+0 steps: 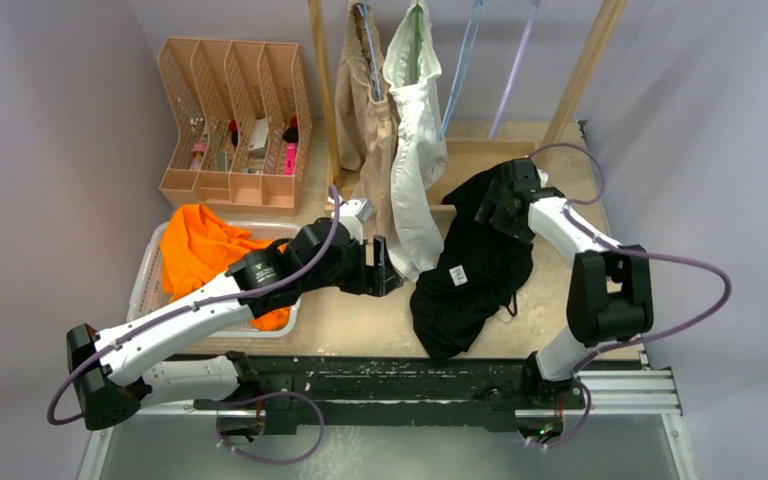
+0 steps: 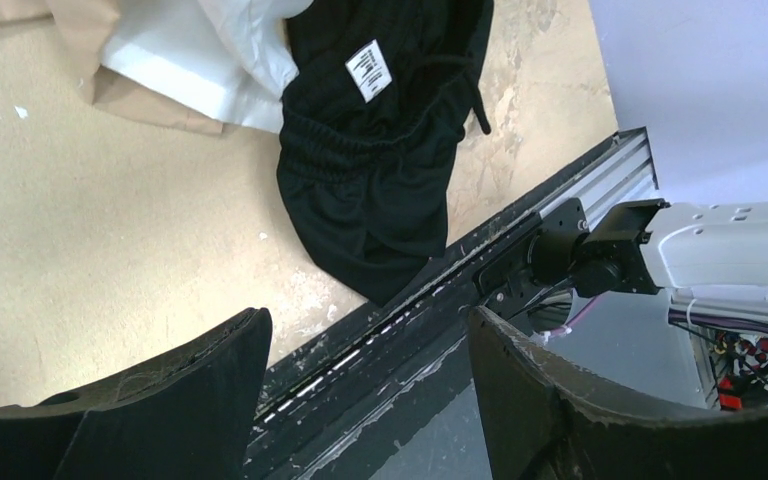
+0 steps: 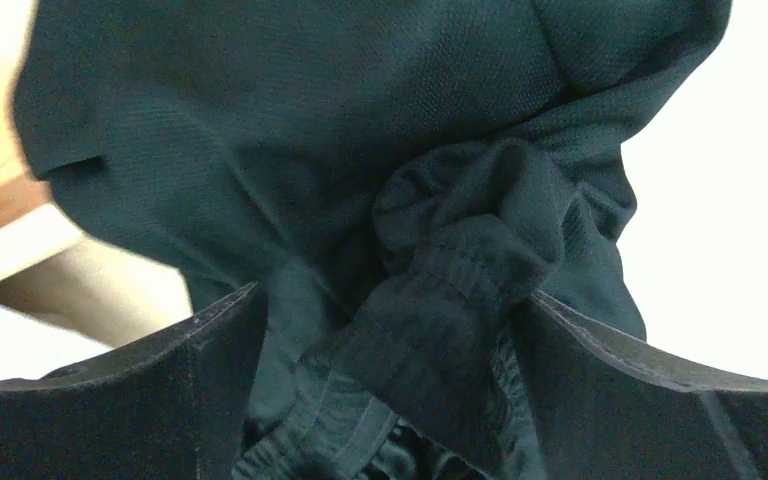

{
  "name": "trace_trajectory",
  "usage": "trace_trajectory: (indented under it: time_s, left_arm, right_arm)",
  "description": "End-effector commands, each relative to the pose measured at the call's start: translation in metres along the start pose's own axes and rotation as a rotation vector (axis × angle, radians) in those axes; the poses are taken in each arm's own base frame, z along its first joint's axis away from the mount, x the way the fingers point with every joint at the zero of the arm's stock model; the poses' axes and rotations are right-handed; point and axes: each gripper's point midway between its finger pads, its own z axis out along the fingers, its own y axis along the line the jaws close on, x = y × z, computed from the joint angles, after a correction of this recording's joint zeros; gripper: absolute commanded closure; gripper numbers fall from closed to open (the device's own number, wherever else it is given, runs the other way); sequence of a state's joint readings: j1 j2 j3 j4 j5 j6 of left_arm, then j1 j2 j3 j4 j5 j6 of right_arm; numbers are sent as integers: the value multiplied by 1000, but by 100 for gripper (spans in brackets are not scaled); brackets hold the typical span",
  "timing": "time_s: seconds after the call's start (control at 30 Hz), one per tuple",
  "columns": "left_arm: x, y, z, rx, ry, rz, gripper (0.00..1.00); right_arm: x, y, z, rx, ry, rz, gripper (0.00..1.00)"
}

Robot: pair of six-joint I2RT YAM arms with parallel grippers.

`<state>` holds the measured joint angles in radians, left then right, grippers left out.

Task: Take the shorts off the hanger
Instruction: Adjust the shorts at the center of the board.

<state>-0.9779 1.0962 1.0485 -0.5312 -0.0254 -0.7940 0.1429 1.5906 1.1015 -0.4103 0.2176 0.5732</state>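
The beige shorts [image 1: 355, 100] and white shorts [image 1: 415, 130] are cut off at the top edge. The left arm [image 1: 190, 315] hides part of the orange shorts [image 1: 195, 245]. Items in the organizer [image 1: 225, 187] are too small to identify.

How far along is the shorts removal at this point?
Done: the orange shorts lie in the tray, and the black shorts lie on the table. In hand: the right gripper stands open around bunched black cloth; the left gripper is open and empty. Left: the white shorts and the beige shorts hang on hangers.
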Motion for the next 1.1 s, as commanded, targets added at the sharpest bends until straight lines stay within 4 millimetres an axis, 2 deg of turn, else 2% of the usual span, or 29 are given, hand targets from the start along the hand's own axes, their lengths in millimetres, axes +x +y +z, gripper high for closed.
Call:
trace_trajectory:
  time_s: [0.0, 0.23, 0.3, 0.33, 0.4, 0.47, 0.5, 0.57, 0.6, 0.7, 0.83, 0.93, 1.0, 1.07]
  left_arm:
    - [-3, -14, 0, 61, -29, -32, 29]
    - [1, -12, -3, 17, -26, -15, 29]
    - [2, -11, -5, 7, -25, -16, 29]
    - [3, -10, -5, 4, -21, -18, 29]
    - [6, -8, -5, -4, -12, -17, 29]
    - [7, -8, -4, -9, -8, -15, 29]
    - [6, -8, -3, -11, -9, -14, 29]
    - [7, -8, -2, -15, -8, -11, 29]
    - [7, -9, -1, -15, -8, -11, 29]
    - [7, -10, 1, -15, -10, -17, 29]
    - [3, -14, 1, 0, -33, -22, 29]
    - [-2, -17, 0, 9, -56, -25, 29]
    - [-4, -18, 1, 14, -61, -24, 29]
    - [-2, -17, 4, 8, -53, -24, 29]
  right_arm:
    - [12, -4, 21, 35, 47, -42, 17]
    - [52, -15, 53, 57, 125, -59, 35]
    - [50, -16, 48, 79, 110, -60, 49]
    - [44, -16, 41, 93, 74, -52, 52]
    - [23, -8, 17, 41, -13, -39, 57]
    - [-5, 6, -18, -55, -117, -29, 69]
    - [-16, 10, -36, -95, -162, -22, 75]
    - [-37, 16, -76, -170, -249, -3, 95]
    - [-44, 17, -96, -205, -289, 9, 100]
    - [-49, 18, -147, -316, -354, 34, 100]
    - [-17, 20, -188, -485, -322, 53, 100]
    - [17, 22, -205, -629, -280, 64, 100]
    - [40, 21, -205, -676, -229, 84, 97]
    - [66, 14, -188, -655, -138, 92, 87]
